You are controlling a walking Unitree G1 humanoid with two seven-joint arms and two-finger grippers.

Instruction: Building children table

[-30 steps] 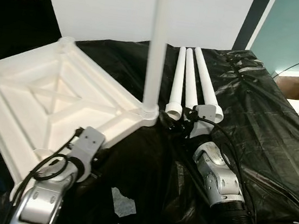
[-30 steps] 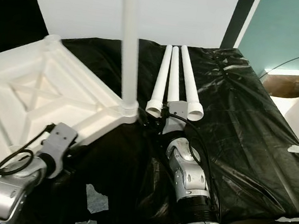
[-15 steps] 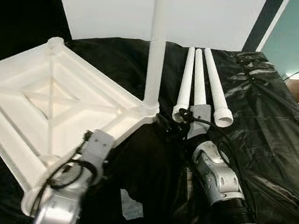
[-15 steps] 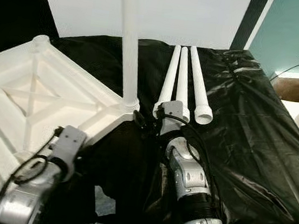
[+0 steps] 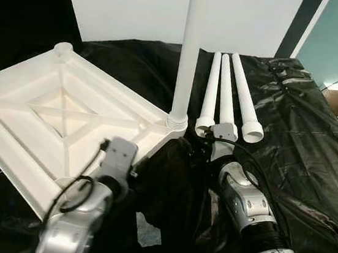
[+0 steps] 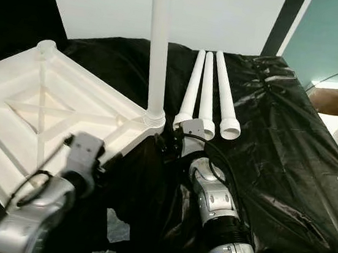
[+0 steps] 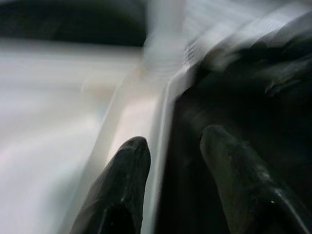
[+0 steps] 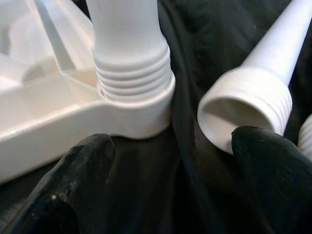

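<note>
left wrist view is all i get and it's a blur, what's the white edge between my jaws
observer: the rim of the upside-down tabletop; your left gripper straddles it, jaws open.
operator: any legs in yet
observer: one leg stands upright in the corner socket nearest the right arm.
operator: and the rest
observer: three loose legs lie side by side on the black sheet; the right gripper sits open between the upright leg's base and the nearest loose one.
</note>
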